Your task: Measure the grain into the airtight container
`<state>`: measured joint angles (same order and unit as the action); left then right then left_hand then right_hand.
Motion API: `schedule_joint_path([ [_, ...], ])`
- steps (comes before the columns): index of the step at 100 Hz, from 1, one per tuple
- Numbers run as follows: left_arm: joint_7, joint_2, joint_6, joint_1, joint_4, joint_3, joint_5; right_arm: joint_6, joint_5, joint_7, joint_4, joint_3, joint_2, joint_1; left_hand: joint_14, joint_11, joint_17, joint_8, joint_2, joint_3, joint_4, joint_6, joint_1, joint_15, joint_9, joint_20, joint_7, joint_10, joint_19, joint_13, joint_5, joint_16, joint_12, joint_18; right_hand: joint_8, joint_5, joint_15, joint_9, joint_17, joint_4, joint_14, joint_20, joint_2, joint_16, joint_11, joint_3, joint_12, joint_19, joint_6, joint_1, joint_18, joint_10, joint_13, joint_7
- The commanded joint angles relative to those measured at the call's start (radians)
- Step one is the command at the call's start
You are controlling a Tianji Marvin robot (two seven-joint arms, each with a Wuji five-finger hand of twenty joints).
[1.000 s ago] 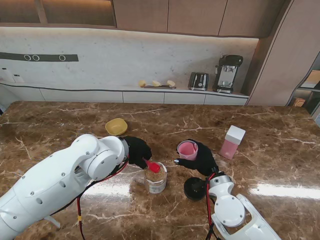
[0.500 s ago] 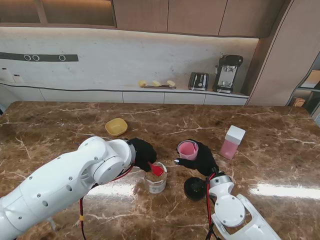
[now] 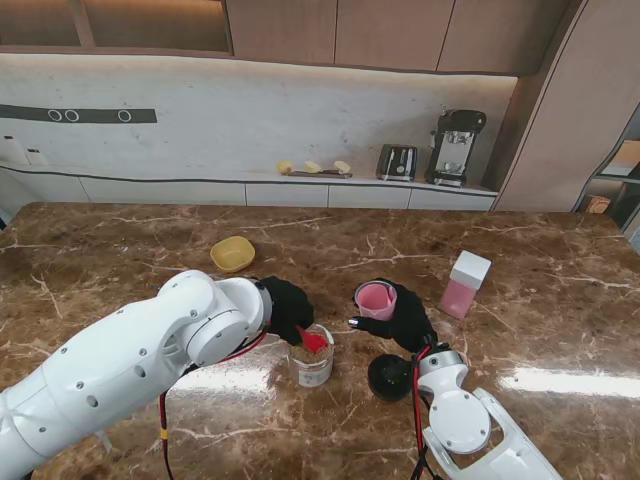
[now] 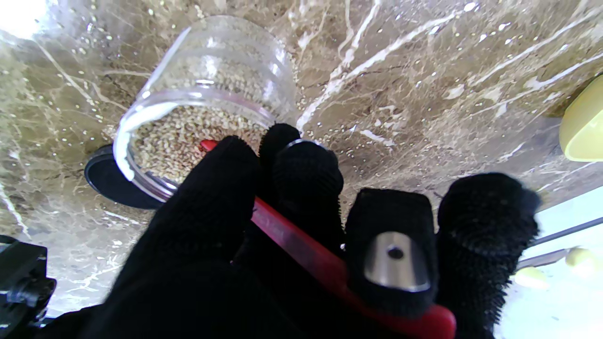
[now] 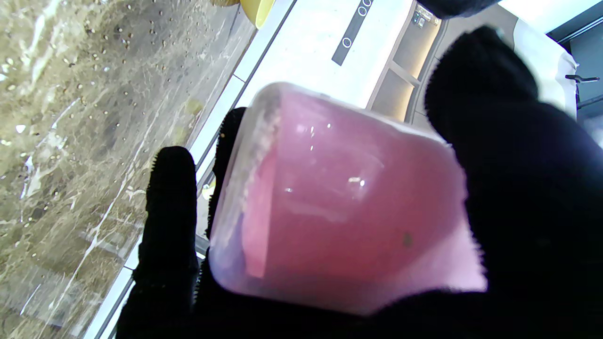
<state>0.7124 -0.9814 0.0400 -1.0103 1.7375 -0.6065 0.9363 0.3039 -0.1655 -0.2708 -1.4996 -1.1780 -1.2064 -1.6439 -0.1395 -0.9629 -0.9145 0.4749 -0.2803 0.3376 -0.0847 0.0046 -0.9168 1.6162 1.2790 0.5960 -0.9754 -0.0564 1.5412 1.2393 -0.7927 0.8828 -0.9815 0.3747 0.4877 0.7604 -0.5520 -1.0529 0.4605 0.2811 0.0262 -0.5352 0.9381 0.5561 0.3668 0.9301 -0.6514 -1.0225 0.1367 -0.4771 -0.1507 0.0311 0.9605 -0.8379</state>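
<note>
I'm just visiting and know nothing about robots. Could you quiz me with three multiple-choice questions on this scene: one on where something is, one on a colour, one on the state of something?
1. Where is the yellow bowl?
A. left of the clear jar, farther from me
B. in the right hand
C. on the jar

2. What colour is the scoop in the left hand?
A. blue
B. red
C. green

3. The right hand is
A. open
B. shut on nothing
C. shut on a pink cup

Answers: 1 A, it sits apart on the table; 2 B, red handle between the fingers; 3 C, fingers wrap the cup.
</note>
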Motion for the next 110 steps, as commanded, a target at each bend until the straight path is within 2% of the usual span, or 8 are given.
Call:
schedule_joint_path([
  [1,0.018,0.004,-0.011,-0.023,0.005,-0.015,0.024,-0.003,0.006,0.015,0.004,0.001,-0.003,-0.006,0.012,-0.006,-0.020,-0.009,-0.011,-0.006,-0.016,-0.043,0.016,0.095,0.076,-0.009,0.050,-0.022,0.081,0.030,0.002,-0.009,-0.012,-0.001,0.005,0.092,0.000,0.012,-0.007,0.007,-0.032,-0.021,-0.206,-0.008,-0.004,0.186,0.014,0.019,0.171,-0.070,0.002,0.035,-0.026,-0.048],
  [30,0.047,0.000,-0.027,-0.075,0.049,-0.086,0.103,-0.004,0.008,0.018,0.007,0.006,-0.003,-0.002,0.003,-0.004,-0.016,-0.024,-0.012,-0.012,-0.012,-0.023,0.009,0.096,0.078,-0.007,0.072,-0.015,0.080,0.030,-0.005,-0.005,-0.021,0.003,0.006,0.092,-0.001,0.012,-0.006,0.008,-0.031,-0.021,-0.208,-0.007,-0.003,0.186,0.016,0.019,0.171,-0.067,0.003,0.035,-0.026,-0.048],
  [63,0.035,0.002,-0.006,-0.021,0.011,-0.008,0.071,-0.002,0.007,0.017,0.010,0.008,-0.003,-0.001,0.002,0.000,-0.017,-0.041,-0.007,-0.014,-0.011,-0.010,0.007,0.096,0.078,-0.005,0.076,-0.014,0.081,0.030,-0.008,-0.004,-0.023,0.004,0.005,0.091,0.000,0.012,-0.007,0.008,-0.030,-0.021,-0.210,-0.007,-0.003,0.185,0.018,0.019,0.171,-0.063,0.003,0.035,-0.027,-0.048],
  [81,0.037,0.005,0.006,0.000,0.002,0.018,0.043,-0.002,0.008,0.018,0.011,0.008,-0.003,0.000,0.003,0.005,-0.013,-0.033,0.007,-0.024,-0.013,-0.028,0.012,0.096,0.076,-0.004,0.067,-0.022,0.079,0.030,0.000,-0.003,-0.025,0.003,0.006,0.091,-0.001,0.013,-0.007,0.009,-0.029,-0.021,-0.211,-0.007,-0.003,0.185,0.020,0.019,0.171,-0.061,0.003,0.034,-0.027,-0.048],
  [93,0.042,0.007,0.014,-0.010,0.005,0.009,0.037,-0.001,0.009,0.018,0.012,0.008,-0.003,0.000,0.030,0.023,-0.002,0.017,0.059,-0.108,-0.005,-0.064,-0.008,0.086,0.061,0.004,0.064,-0.042,0.077,0.030,0.024,-0.003,-0.048,-0.015,0.005,0.091,-0.001,0.013,-0.007,0.009,-0.031,-0.021,-0.211,-0.007,-0.003,0.186,0.021,0.019,0.170,-0.060,0.003,0.034,-0.027,-0.048],
  [95,0.041,0.006,0.012,-0.014,0.005,0.004,0.039,-0.001,0.009,0.018,0.012,0.008,-0.003,0.000,0.038,0.030,-0.001,0.051,0.080,-0.174,0.008,-0.081,-0.036,0.083,0.057,0.006,0.078,-0.047,0.076,0.031,0.027,0.000,-0.060,-0.017,0.005,0.090,-0.001,0.013,-0.007,0.009,-0.031,-0.021,-0.212,-0.007,-0.003,0.186,0.022,0.019,0.171,-0.060,0.003,0.035,-0.027,-0.047],
  [101,0.036,0.005,0.007,-0.027,0.006,-0.009,0.045,-0.001,0.009,0.019,0.012,0.008,-0.003,0.000,0.048,0.036,-0.001,0.101,0.120,-0.264,0.017,-0.113,-0.064,0.081,0.041,0.007,0.080,-0.056,0.076,0.031,0.045,0.001,-0.062,-0.020,0.005,0.091,-0.001,0.012,-0.007,0.009,-0.030,-0.021,-0.212,-0.007,-0.002,0.187,0.022,0.019,0.170,-0.060,0.002,0.036,-0.028,-0.048],
  [110,0.038,0.005,0.004,-0.038,0.011,-0.022,0.053,-0.002,0.009,0.020,0.013,0.009,-0.003,0.000,0.052,0.049,0.006,0.120,0.146,-0.305,0.020,-0.131,-0.037,0.077,0.015,0.008,0.070,-0.064,0.074,0.031,0.066,0.000,-0.058,-0.026,0.005,0.091,0.000,0.013,-0.007,0.009,-0.030,-0.021,-0.212,-0.007,-0.002,0.186,0.023,0.019,0.172,-0.058,0.002,0.034,-0.028,-0.047],
])
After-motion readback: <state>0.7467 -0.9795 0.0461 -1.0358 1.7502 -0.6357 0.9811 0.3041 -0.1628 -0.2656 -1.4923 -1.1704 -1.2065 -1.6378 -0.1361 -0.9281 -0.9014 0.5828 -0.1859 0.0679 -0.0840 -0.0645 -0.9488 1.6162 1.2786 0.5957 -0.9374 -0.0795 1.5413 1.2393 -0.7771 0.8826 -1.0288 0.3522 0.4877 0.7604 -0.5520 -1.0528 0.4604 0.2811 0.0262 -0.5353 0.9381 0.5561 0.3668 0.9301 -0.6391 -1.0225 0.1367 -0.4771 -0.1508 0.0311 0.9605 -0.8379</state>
